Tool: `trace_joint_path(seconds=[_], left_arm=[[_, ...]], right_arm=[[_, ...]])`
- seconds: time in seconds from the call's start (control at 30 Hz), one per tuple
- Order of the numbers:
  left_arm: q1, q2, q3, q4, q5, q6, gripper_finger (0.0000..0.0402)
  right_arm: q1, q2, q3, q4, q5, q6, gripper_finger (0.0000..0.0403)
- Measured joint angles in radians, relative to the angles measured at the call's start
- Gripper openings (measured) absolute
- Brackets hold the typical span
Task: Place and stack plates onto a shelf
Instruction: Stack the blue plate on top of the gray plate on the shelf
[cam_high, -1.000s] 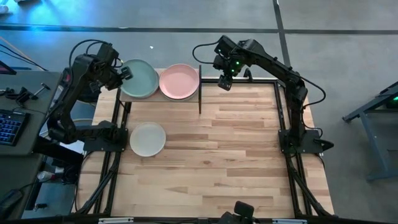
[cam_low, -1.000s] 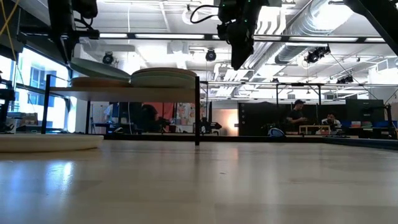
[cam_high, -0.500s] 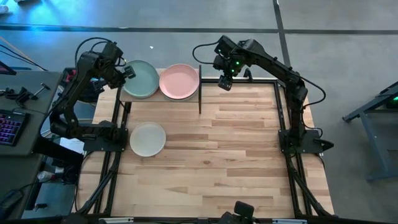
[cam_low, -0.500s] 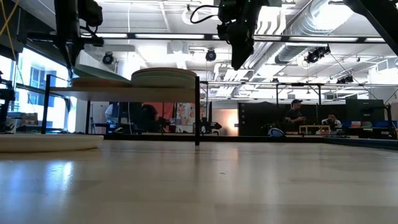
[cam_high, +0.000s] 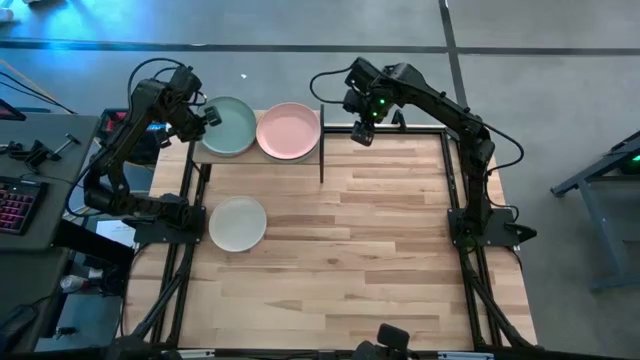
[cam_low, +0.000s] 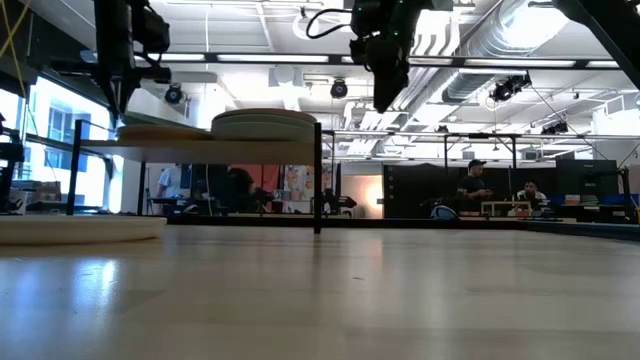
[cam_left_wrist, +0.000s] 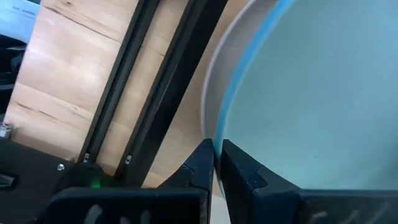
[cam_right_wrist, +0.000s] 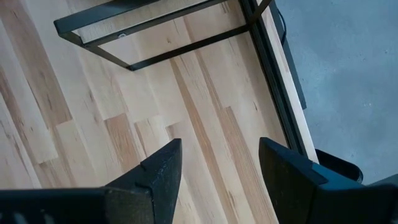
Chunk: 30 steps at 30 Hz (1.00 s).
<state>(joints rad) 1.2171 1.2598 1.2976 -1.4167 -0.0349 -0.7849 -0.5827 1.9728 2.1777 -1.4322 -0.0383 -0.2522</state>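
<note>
Since the earlier frame the left gripper (cam_high: 205, 116) has carried the pale green plate (cam_high: 229, 126) slightly farther onto the shelf (cam_high: 321, 140), and the plate lies flatter on its stack. The gripper is clenched on the plate's near rim. A pink plate (cam_high: 288, 130) occupies the shelf's other half; a white plate (cam_high: 238, 223) waits on the desk (cam_high: 380, 230). The right gripper (cam_high: 361, 133) hovers released beside the shelf. Risk: releasing off-centre could let the plate slide off the stack's edge.
</note>
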Motion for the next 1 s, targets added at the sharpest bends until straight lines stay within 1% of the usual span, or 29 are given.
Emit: trace_joint_path(seconds=[0.17, 0.37, 0.5, 0.8, 1.0], left_arm=[[0.000, 0.003, 0.000, 0.002, 0.055, 0.008, 0.0012], [0.000, 0.003, 0.000, 0.002, 0.061, 0.009, 0.0014], [0.000, 0.003, 0.000, -0.001, 0.084, 0.012, 0.0030], [-0.001, 0.003, 0.000, 0.001, 0.092, 0.012, 0.0083], [-0.001, 0.003, 0.000, 0.001, 0.088, 0.029, 0.0091]], right_arm=[[0.000, 0.000, 0.000, -0.009, 0.000, 0.005, 0.0190], [0.000, 0.000, 0.000, -0.008, -0.012, 0.005, 0.0190], [0.000, 0.000, 0.000, -0.001, -0.027, 0.004, 0.0190], [0.000, 0.000, 0.000, 0.004, -0.026, 0.004, 0.0190], [0.000, 0.000, 0.000, 0.004, -0.025, 0.007, 0.0190]])
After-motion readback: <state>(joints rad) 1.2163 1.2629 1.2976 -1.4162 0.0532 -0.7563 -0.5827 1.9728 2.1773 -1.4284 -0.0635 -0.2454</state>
